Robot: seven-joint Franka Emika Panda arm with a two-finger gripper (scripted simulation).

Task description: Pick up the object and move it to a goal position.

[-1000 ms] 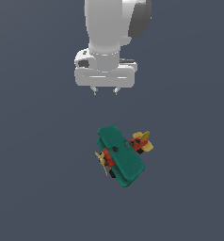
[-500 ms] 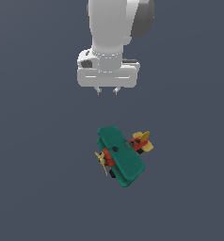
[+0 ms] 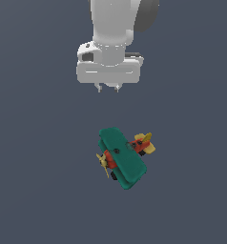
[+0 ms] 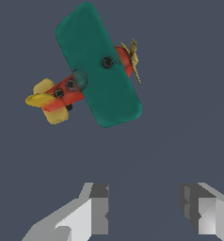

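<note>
Gripper (image 3: 108,88) above the biplane (image 3: 122,157)
It has shifted slightly rightward in the exterior view; jaws stand apart, holding nothing; biplane unmoved.

Smooth matt plastic-looking toy biplane (image 3: 122,157), pale smooth matt fingers (image 4: 99,207), flat matt grey ground (image 3: 39,190)
</note>
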